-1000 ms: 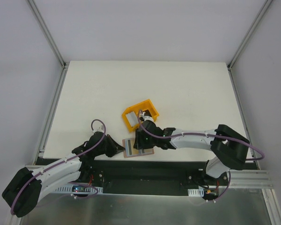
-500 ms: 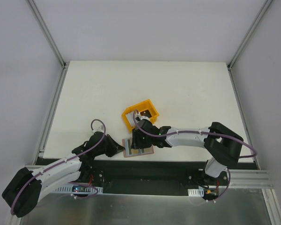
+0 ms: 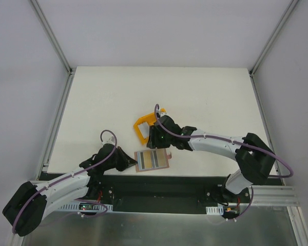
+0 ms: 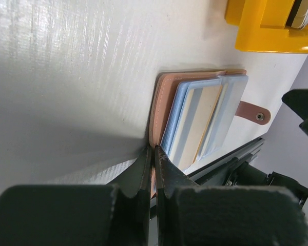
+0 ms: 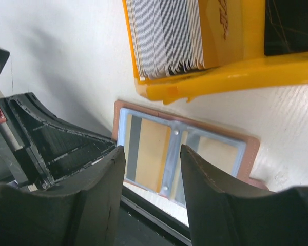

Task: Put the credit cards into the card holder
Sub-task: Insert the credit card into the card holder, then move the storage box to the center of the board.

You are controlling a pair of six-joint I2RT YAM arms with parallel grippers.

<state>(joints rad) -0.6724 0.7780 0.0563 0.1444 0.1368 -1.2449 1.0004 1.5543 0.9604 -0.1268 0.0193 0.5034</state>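
Pulled my right pincer (image 3: 153, 138) back off the card holder (image 3: 153, 160) toward the yellow bin (image 3: 141, 125); it's spread and holds nothing. My left pincer (image 4: 154, 154) is pressed together, pinching the holder's left cover edge. The holder lies open at the bench (image 3: 195, 92) near edge, credit cards (image 4: 203, 115) in its sleeves. The bin holds an upright card stack (image 5: 164, 36).

A white desk (image 3: 205, 97) with a faintly ribbed surface fills the middle, boxed in by plain pale grey walls (image 3: 164, 31) at the back and both sides. Slim aluminium posts (image 3: 51, 36) slant up from its far corners. A black rail (image 3: 164, 187) runs along the near edge, with a brushed metal plate (image 3: 159, 230) below it. The light is soft and even, leaving a dull sheen on the desk
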